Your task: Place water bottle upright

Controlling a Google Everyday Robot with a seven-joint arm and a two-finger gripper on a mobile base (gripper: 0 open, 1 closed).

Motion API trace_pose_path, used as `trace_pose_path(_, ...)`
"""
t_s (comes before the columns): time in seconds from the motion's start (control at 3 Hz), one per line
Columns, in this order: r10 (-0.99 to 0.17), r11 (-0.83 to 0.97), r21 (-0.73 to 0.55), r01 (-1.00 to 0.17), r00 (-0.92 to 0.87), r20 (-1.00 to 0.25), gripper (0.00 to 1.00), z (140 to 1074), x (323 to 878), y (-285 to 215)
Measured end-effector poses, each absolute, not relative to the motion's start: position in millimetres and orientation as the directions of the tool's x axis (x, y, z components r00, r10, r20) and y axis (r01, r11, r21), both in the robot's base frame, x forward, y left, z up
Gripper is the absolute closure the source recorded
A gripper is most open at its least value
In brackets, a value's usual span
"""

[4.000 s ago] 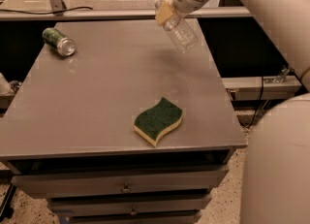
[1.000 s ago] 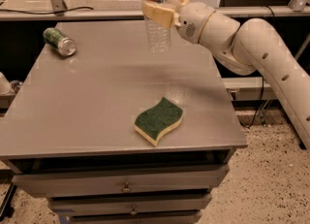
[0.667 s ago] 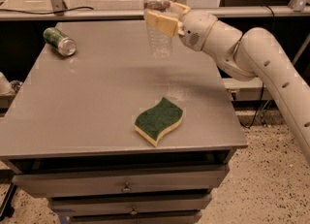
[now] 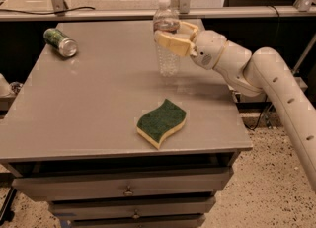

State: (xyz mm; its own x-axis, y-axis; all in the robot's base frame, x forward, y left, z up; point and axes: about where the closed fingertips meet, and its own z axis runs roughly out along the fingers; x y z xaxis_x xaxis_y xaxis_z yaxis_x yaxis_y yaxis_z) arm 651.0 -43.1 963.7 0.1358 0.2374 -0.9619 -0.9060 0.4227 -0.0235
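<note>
1. Jaws of the gripper (image 4: 165, 31) clasp the water bottle (image 4: 167, 60) near its shoulder.
2. It is upright, beyond the green sponge (image 4: 160, 122) on the desk (image 4: 89, 104).
3. A green can (image 4: 60, 42) lies far back-left of the sponge.

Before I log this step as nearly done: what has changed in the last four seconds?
The small clear ribbed plastic water bottle, tilted four seconds ago, is now upright, near the far side of the grey tabletop, still clamped in the gripper. The green metal can on its side and the green-and-yellow sponge have not moved.
</note>
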Motion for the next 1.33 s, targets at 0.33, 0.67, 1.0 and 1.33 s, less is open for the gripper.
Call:
trace_pose_path(0.33, 0.273, 0.397, -0.024, -0.917, 0.143, -0.951, 1.00, 944.5, 639.9, -60.4)
trace_pose_path(0.67, 0.285, 0.377, -0.032, -0.926, 0.149, -0.947, 1.00, 935.4, 633.1, -77.6)
trace_pose_path(1.0, 0.300, 0.363, -0.032, -0.931, 0.150, -0.942, 1.00, 929.0, 628.0, -87.7)
trace_pose_path(1.33, 0.302, 0.362, -0.031, -0.932, 0.149, -0.942, 0.83, 928.8, 627.1, -88.8)
